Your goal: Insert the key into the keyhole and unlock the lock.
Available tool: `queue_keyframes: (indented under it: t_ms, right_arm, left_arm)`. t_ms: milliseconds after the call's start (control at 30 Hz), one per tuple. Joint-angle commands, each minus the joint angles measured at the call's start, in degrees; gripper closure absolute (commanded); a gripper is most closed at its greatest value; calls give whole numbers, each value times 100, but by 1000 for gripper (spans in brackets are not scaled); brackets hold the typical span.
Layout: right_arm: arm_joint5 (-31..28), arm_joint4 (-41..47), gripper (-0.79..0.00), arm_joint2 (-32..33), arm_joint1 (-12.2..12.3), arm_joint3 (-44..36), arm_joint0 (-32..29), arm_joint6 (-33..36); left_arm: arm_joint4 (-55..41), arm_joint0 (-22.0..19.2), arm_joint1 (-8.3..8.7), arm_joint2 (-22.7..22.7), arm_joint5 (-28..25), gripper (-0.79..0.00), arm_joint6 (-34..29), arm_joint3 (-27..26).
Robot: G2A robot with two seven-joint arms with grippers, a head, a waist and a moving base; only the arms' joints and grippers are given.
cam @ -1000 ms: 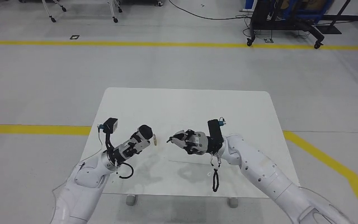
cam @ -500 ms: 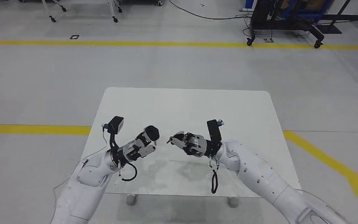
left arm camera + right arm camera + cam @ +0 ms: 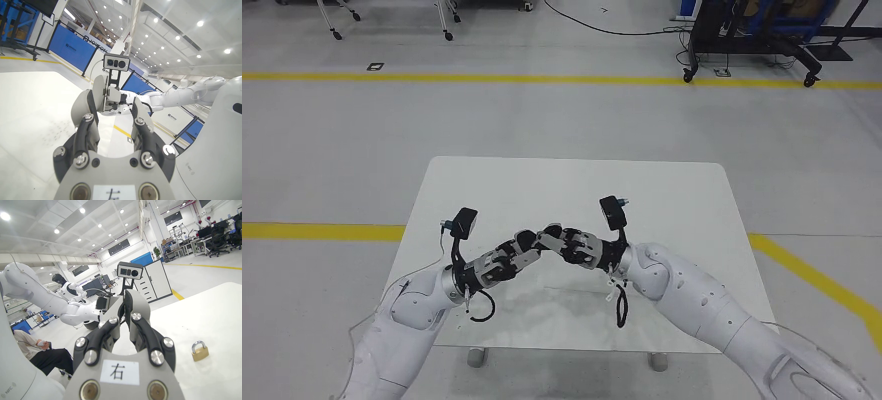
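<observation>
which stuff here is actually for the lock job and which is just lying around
For the job: brass padlock on the white table; right gripper, jaws shut; left gripper, jaws open.
Just around: drawer cabinet and black wheeled stand, off on the floor.

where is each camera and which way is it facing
Top view: above the arms, looking down at the table, where both arms meet.
Left wrist view: on the left wrist, looking along the open left gripper at the right arm's camera.
Right wrist view: on the right wrist, looking past the shut right gripper at the left arm's camera; padlock on the table.
Shared: the wrist views face each other.
</observation>
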Motion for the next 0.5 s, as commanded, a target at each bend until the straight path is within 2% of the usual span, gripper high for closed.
queue_keyframes:
  t_ms: [0,67,333,400,467]
  right_arm:
    - [1,52,0,17,3,0,-5,67]
    - [1,102,0,34,5,0,-12,130]
    - [1,377,0,72,16,-9,-30,480]
    - [1,447,0,80,18,-19,-32,573]
    - [1,514,0,96,20,-28,-39,641]
  left_arm:
    - [69,5,-2,-1,-1,-191,87,12]
    - [135,9,-3,0,-1,-160,171,28]
    - [389,8,-5,-7,-1,-145,549,88]
    - [455,2,-2,16,-1,-105,588,106]
    - [536,-14,-1,47,-1,0,625,125]
